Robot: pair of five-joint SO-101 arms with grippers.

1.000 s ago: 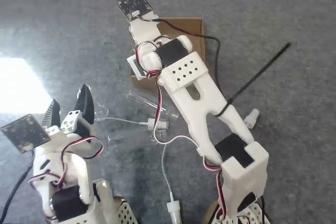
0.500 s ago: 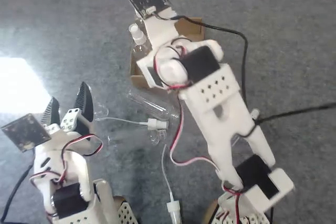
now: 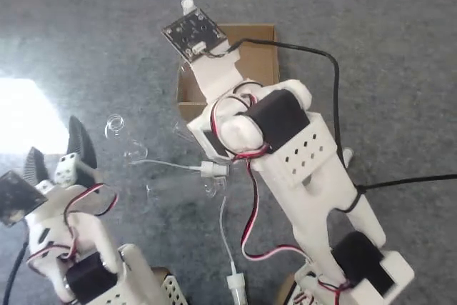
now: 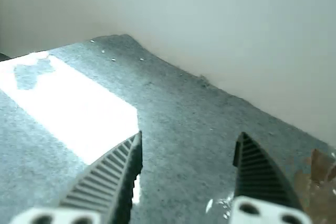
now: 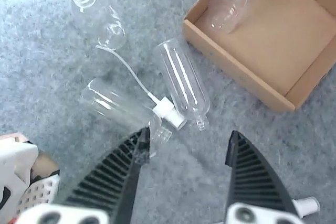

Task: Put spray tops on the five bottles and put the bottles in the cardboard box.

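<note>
Left jaws and right jaws released, empty.
Two bottles point(image 5: 227, 4), seemingly capped, stand in the box point(image 5: 231, 69) by the tabletop's point(image 5: 42, 87) far edge; three open bottles point(image 5: 181, 80) lie near it, a spray top point(image 5: 168, 113) between.

High view: right arm point(image 3: 285, 141) covers most of the box point(image 3: 187, 94) and part of the lying bottle point(image 3: 184, 133) near it; one boxed bottle point(image 3: 188, 5) shows just its cap past the camera board point(image 3: 194, 32). Right wrist view: box, boxed bottles and one spray top point(image 5: 307, 206) are cut by the frame edge. Left wrist view: box corner is cropped and blurred, and the glints point(image 4: 223, 203) beside it are too blurred to identify.
</note>
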